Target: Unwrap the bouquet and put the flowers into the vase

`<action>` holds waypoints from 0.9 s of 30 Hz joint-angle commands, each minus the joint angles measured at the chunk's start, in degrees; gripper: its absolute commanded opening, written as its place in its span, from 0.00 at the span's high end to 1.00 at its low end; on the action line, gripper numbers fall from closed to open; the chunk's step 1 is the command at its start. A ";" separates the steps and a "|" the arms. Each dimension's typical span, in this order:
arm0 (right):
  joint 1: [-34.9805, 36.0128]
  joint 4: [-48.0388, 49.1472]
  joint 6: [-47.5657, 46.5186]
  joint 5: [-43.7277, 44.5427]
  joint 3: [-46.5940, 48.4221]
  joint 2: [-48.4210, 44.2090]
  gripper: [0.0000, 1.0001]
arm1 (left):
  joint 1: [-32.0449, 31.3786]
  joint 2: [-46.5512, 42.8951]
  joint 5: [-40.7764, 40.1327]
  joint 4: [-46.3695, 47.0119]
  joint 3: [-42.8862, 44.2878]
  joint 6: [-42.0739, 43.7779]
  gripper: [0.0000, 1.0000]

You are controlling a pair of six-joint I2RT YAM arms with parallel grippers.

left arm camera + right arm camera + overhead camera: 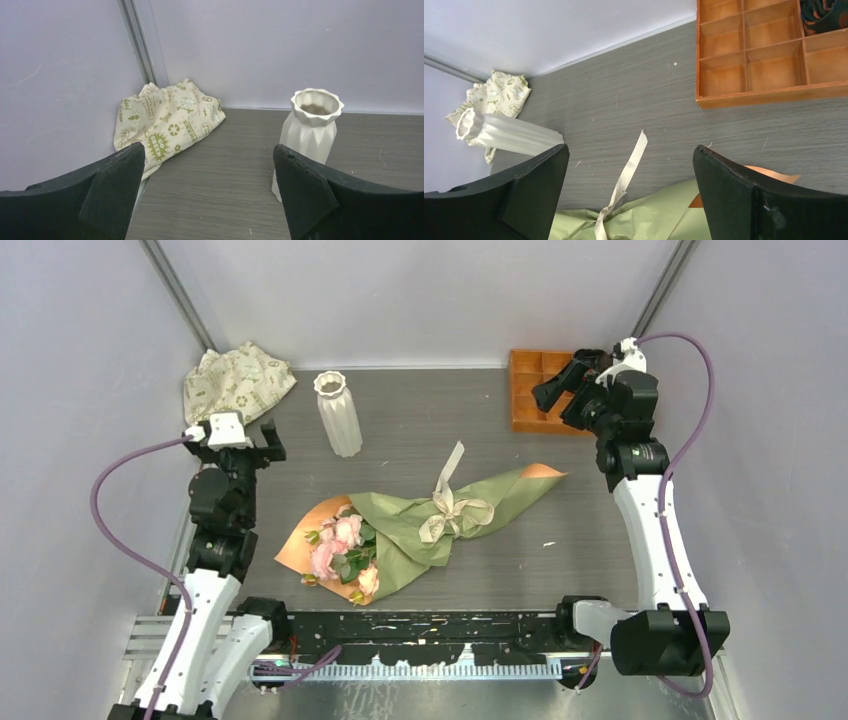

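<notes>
**Both arms raised and empty, bouquet still tied between them**

Closest to the arm bases lies the bouquet (pixel 420 530), flat on the table (pixel 560 560) and still wrapped. Its long axis runs on a diagonal: the flowers (pixel 340 545) open toward the near left, and the pointed orange end of the paper aims at the far right. The ribbon bow (pixel 455 515) sits about halfway along the cone, with one loose tail trailing toward the back wall.

Neither arm touches it. The left gripper (pixel 209 155) hangs above the table's left side with its fingers spread wide and nothing between them. It is the arm nearer the blooms and the vase (pixel 338 415). The right gripper (pixel 630 150) is equally wide and empty, above the far right. We judge it the nearer arm to the bow and the paper tip, which lie near and to the left of it — so the untying looks like its job.

Farther back, the vase stands upright, well apart from the bouquet. In the far left corner slumps a cloth bag (pixel 235 380); in the far right sits a wooden tray (pixel 530 390).

The stems are hidden inside the paper, and the blooms overlap too much to count. The right wrist view cuts off the knot at its lower edge. The right arm covers part of the tray, and a dark object in one compartment is cropped beyond naming.
</notes>
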 commanded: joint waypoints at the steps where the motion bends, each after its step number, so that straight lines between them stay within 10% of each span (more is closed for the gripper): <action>1: 0.13 -5.32 -0.28 -0.60 7.77 2.19 0.01 | -0.06 -1.24 3.13 -11.85 9.56 -0.58 0.00; 8: 0.13 -9.16 3.58 -2.56 18.00 5.45 0.01 | -0.06 1.82 12.59 -10.92 26.47 -22.26 0.00; 19: -1.36 29.10 25.42 -23.27 1.63 -2.10 0.00 | 0.03 -2.92 13.60 -13.00 33.24 -38.77 0.00; 23: 0.53 10.93 20.36 -23.52 8.93 1.39 0.01 | 0.02 -4.46 15.40 -9.64 31.34 -39.69 0.00; 27: 6.40 -4.68 10.43 -6.68 12.37 -0.16 0.01 | -0.01 1.89 8.62 -38.99 47.90 -38.18 0.17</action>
